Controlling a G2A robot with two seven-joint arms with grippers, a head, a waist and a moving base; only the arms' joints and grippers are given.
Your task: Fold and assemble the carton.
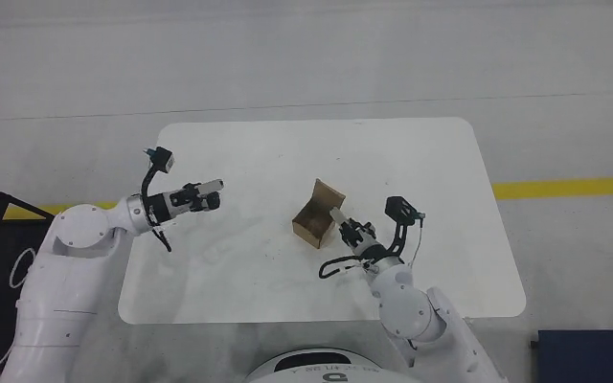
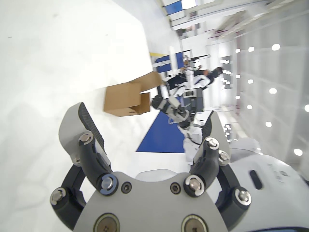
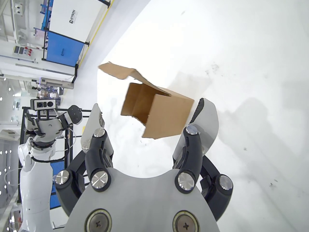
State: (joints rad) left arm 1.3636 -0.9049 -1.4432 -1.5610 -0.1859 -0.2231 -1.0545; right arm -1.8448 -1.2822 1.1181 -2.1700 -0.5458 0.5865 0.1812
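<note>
A small brown carton (image 1: 318, 214) stands upright near the middle of the white table (image 1: 249, 278), one end open and a flap sticking up. My right gripper (image 1: 342, 226) sits right at its near side. In the right wrist view this gripper (image 3: 150, 113) is open, the carton (image 3: 166, 117) lies just ahead between the fingertips, and one fingertip (image 3: 201, 108) is close beside its corner. My left gripper (image 1: 213, 192) hovers over the table's left part, well apart from the carton. It (image 2: 147, 121) is open and empty, with the carton (image 2: 123, 100) farther off.
The table's rounded edge (image 3: 113, 49) runs behind the carton. A yellow floor line (image 1: 556, 188) passes on the right. Blue panels (image 3: 62, 49) stand in the room beyond.
</note>
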